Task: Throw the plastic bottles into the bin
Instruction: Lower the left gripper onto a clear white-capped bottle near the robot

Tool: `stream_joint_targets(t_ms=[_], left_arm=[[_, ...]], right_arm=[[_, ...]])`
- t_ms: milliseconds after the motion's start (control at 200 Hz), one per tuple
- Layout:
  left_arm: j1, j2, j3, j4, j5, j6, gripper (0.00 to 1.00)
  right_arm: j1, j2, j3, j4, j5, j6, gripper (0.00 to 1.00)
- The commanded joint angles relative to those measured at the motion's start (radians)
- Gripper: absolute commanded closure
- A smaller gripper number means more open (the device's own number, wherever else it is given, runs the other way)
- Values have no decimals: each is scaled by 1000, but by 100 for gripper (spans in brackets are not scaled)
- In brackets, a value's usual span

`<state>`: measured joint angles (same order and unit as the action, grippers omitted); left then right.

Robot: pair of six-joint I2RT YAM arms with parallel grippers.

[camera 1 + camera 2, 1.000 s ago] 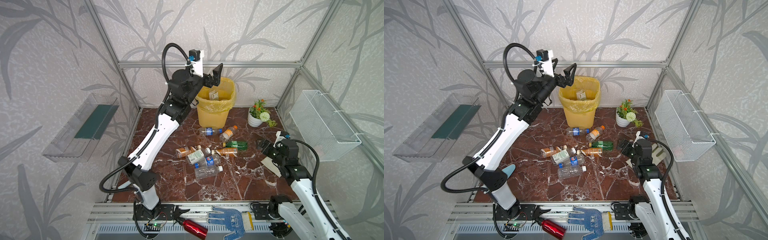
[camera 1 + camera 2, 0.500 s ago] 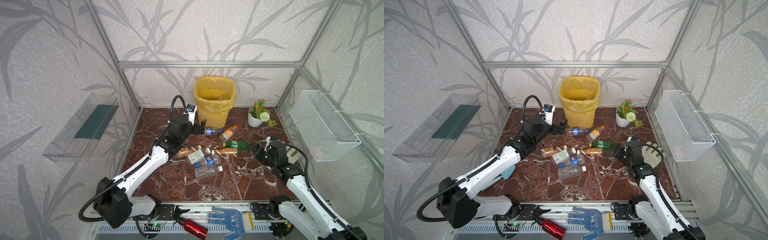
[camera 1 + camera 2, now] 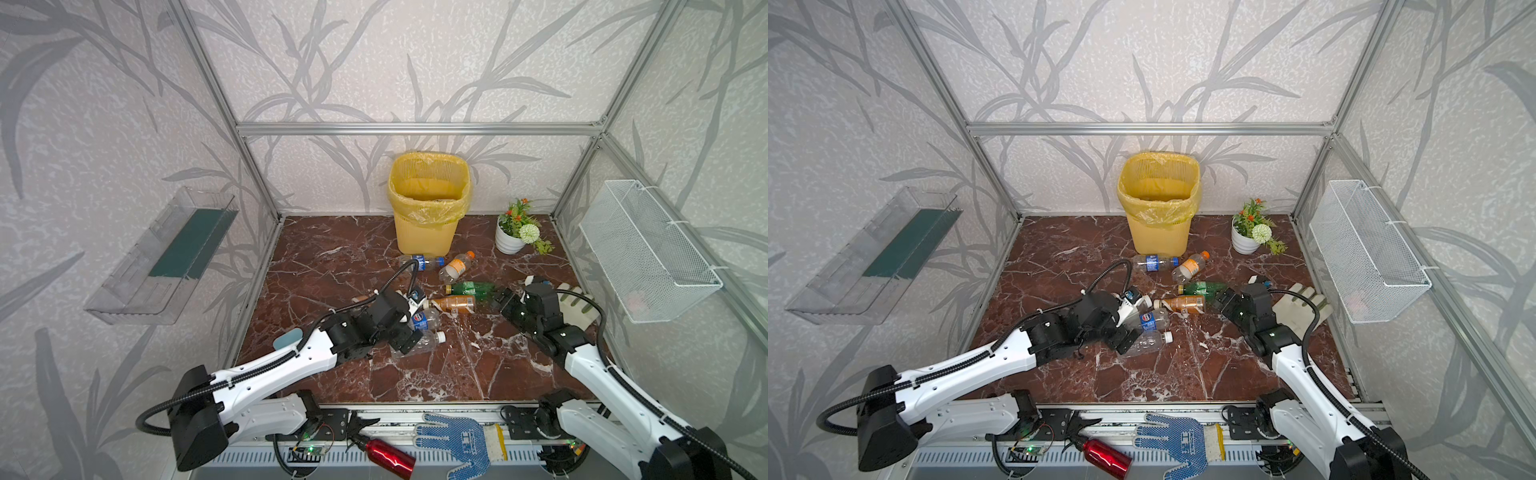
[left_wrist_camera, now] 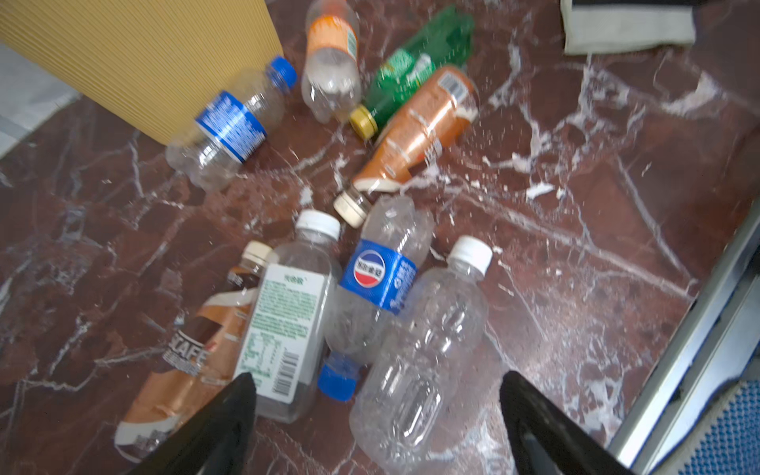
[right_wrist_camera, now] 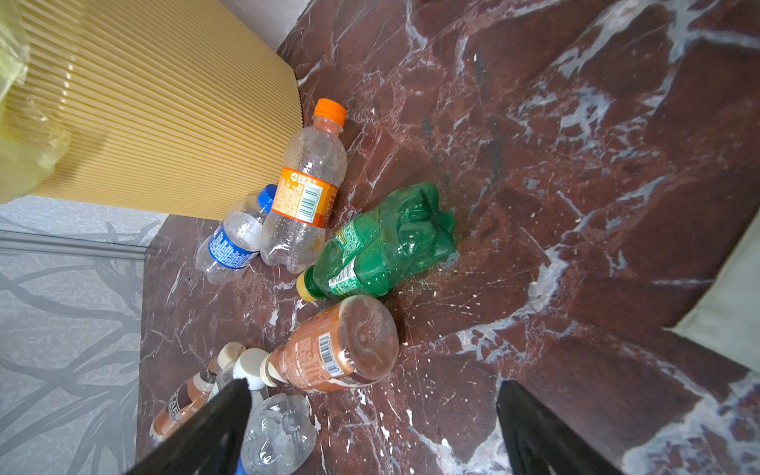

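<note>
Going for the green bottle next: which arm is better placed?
Right. The right gripper stands open close to the green bottle, facing it. The left gripper is open over the clear unlabelled bottle, farther off, with other bottles between.

You're looking at a glossy, veined, stone-look floor (image 3: 332,257), thin clear crinkled plastic bottles (image 4: 419,362), a ribbed matt plastic bin (image 3: 424,237) with a filmy bag (image 3: 432,208), a wire-mesh basket (image 3: 640,253), a shiny metal bottle (image 3: 388,454) and a knitted cloth glove (image 3: 461,440).
</note>
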<state>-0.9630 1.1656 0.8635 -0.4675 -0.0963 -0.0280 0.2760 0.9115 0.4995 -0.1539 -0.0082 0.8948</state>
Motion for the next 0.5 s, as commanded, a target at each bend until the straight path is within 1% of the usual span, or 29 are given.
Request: stream_joint_targets(t_ms=[0,210,305,420,495], left_arm=[[-34,64,26,-113,-21,0,9],[-76,225,88,-135,20,9,13],[-81,298,142,-177,16,-3,15],[-85,361,174,-189,-17,9,15],[-86,388,188,-190,-6,23,16]], right_arm=[[3,-23,-15,8,46,3,5],[-3,-43,-25,-6,60,-11,4],[-12,-57,-40,-4,59,-8,3],[-24,-71,-53,-4,55,-9,3],[-32,-77,-57,-5,51,-11,3]])
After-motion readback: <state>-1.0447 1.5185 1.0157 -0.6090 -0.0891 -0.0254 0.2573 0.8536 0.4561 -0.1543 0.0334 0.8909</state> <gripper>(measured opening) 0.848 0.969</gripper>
